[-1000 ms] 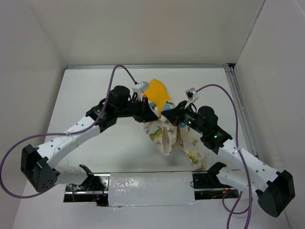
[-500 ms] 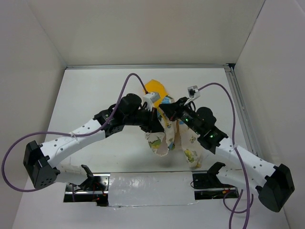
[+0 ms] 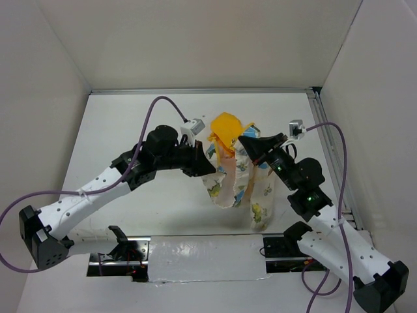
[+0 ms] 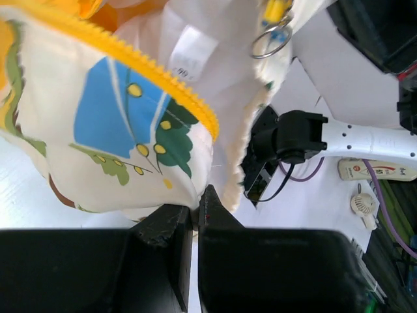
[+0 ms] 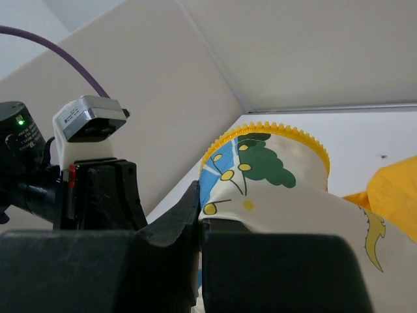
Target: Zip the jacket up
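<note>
Jacket (image 3: 236,189) hangs between both arms. The left gripper (image 3: 207,165) is pinched onto its printed fabric, and the right gripper (image 3: 247,139) is clamped beside the zip teeth (image 5: 273,129).

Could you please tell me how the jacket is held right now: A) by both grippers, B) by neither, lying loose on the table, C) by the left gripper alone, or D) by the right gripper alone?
A: the left gripper and the right gripper are each shut on fabric of the jacket.
</note>
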### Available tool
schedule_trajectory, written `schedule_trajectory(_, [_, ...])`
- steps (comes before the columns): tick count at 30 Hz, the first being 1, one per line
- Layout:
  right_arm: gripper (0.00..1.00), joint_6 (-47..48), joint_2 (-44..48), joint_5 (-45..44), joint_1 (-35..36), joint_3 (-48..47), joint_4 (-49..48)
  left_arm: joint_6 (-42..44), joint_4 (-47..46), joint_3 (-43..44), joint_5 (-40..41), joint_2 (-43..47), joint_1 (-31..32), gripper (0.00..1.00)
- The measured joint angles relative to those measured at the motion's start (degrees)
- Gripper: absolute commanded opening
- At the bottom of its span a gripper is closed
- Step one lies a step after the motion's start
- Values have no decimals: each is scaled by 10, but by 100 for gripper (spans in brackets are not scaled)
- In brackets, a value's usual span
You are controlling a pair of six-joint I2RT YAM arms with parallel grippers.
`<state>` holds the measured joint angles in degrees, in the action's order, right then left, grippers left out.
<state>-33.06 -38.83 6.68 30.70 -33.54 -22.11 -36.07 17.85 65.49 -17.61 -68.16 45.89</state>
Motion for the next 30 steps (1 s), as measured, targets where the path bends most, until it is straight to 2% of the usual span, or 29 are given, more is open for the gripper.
schedule_trajectory(8, [0,-8,-1,43,-33,7,-2,0,12,-14,-1,1,-18,0])
schedule_trajectory(14, [0,-7,-26,118,-37,11,4,1,0,-14,-23,0,-84,0])
schedule_trajectory(22, [0,-26,-30,206,-40,37,-8,8,-62,-15,-122,0,-161,0])
schedule_trajectory(30, [0,-35,-73,257,-39,38,-48,28,-104,-40,-220,0,-166,0])
